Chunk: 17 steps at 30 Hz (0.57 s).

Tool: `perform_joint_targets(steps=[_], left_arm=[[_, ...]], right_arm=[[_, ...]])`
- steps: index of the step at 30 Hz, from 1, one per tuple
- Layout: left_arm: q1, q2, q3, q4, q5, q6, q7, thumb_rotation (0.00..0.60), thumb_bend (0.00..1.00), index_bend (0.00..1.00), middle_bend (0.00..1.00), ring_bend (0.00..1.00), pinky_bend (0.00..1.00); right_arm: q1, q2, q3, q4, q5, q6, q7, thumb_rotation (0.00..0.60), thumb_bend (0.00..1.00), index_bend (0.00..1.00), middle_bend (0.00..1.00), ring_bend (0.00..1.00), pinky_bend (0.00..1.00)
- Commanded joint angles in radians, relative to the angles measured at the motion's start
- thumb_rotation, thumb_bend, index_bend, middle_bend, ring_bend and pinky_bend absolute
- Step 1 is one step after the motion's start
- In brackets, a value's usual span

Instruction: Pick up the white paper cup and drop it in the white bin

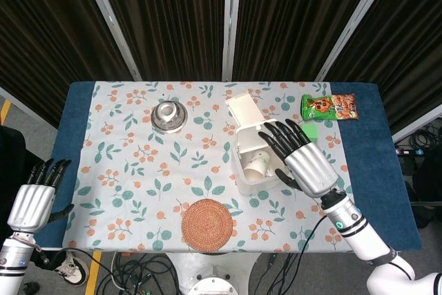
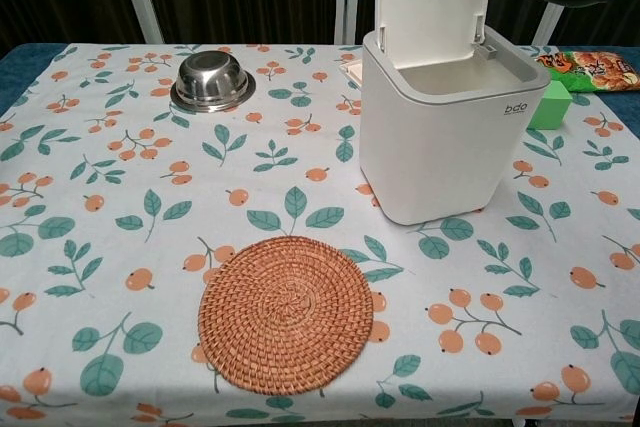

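Inside the white bin [image 1: 243,174], the white paper cup [image 1: 257,164]

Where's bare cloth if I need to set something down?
Widest patch: left half of the table, below the steel bowl and left of the woven mat. Another lies right of the mat. It is crowded around the white bin: right hand above it, green block, snack packet.

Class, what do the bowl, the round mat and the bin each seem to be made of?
Bowl: probably steel, mirror-shiny with bright reflections. Mat: likely woven rattan or similar fibre, coiled brown rings. Bin: apparently plastic, smooth matt white, with a moulded hinged lid.
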<state>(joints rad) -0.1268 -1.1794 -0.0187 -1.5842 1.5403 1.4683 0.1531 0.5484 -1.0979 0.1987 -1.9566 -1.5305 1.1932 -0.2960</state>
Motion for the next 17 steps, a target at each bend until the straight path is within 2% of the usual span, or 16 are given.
perform_joint_targets(steps=[1, 5, 10, 13, 17], left_arm=[[0.002, 0.001, 0.000, 0.000, 0.000, 0.003, -0.002, 0.600, 0.15, 0.07, 0.11, 0.06, 0.11], [0.006, 0.004, 0.001, 0.000, 0.001, 0.009, -0.007, 0.600, 0.15, 0.07, 0.11, 0.06, 0.11], [0.006, 0.006, -0.001, -0.007, 0.005, 0.015, -0.010, 0.600, 0.15, 0.07, 0.11, 0.06, 0.10], [0.005, 0.004, -0.006, -0.008, 0.008, 0.021, -0.009, 0.600, 0.15, 0.07, 0.11, 0.06, 0.11], [0.006, 0.004, -0.007, -0.011, 0.006, 0.024, -0.007, 0.600, 0.15, 0.07, 0.11, 0.06, 0.10]], right_arm=[[-0.049, 0.023, -0.030, 0.027, -0.033, 0.060, 0.043, 0.600, 0.21, 0.00, 0.00, 0.00, 0.00], [-0.147, 0.049, -0.092, 0.102, -0.044, 0.151, 0.096, 0.600, 0.20, 0.00, 0.00, 0.00, 0.00], [-0.288, 0.048, -0.158, 0.248, 0.009, 0.259, 0.192, 0.600, 0.19, 0.00, 0.00, 0.00, 0.00], [-0.350, 0.035, -0.182, 0.335, 0.027, 0.302, 0.258, 0.600, 0.18, 0.00, 0.00, 0.00, 0.00], [-0.403, 0.003, -0.186, 0.433, 0.051, 0.343, 0.301, 0.600, 0.18, 0.00, 0.00, 0.00, 0.00]])
